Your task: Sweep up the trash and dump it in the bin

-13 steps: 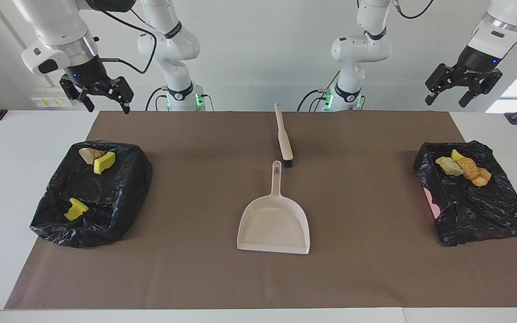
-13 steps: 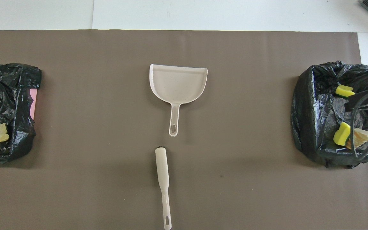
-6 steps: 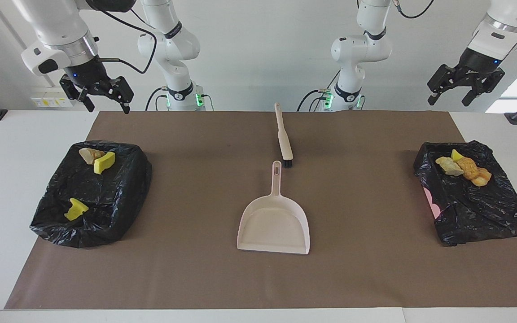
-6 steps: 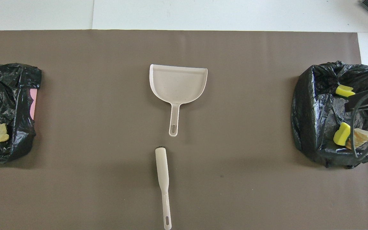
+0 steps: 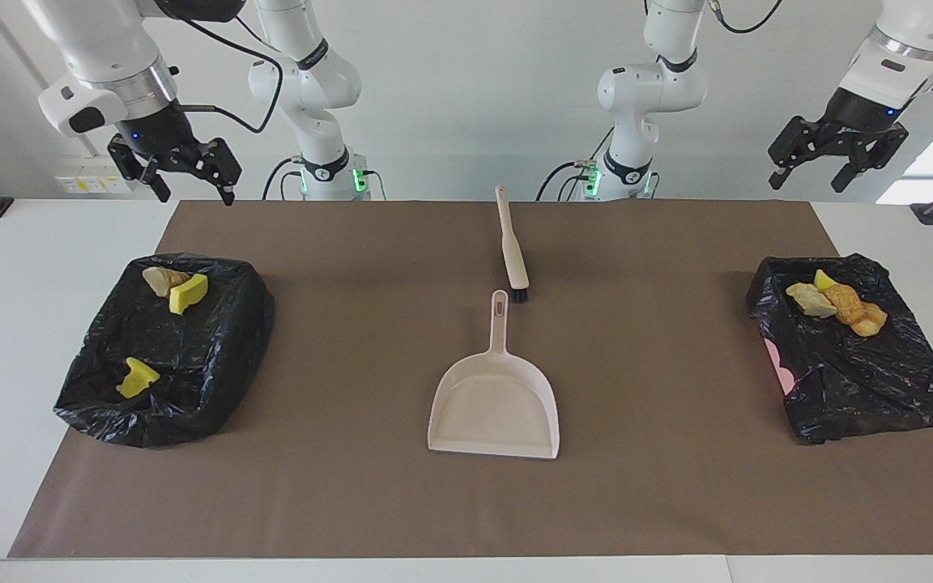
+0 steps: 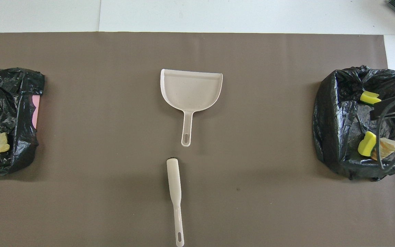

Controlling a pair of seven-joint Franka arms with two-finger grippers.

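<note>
All the trash sits in two black-bagged bins. The bin [image 5: 167, 348] at the right arm's end holds a tan lump [image 5: 160, 279] and two yellow chunks [image 5: 188, 293] [image 5: 137, 378]. The bin [image 5: 863, 372] at the left arm's end holds several yellow, beige and brown lumps [image 5: 839, 304]. My right gripper [image 5: 195, 190] hangs open and empty, high over the table edge by its bin. My left gripper [image 5: 807, 182] hangs open and empty, high above the table's edge at its end. From overhead the two bins [image 6: 334, 120] [image 6: 22, 116] show at the sides.
A pale pink dustpan [image 5: 495, 401] [image 6: 191, 89] lies mid-table on the brown mat [image 5: 677, 486], its handle toward the robots. A brush [image 5: 511, 247] [image 6: 175, 192] lies just nearer the robots, in line with the handle. White table shows around the mat.
The left gripper has shifted slightly. The right gripper, bins, trash, dustpan and brush have not moved.
</note>
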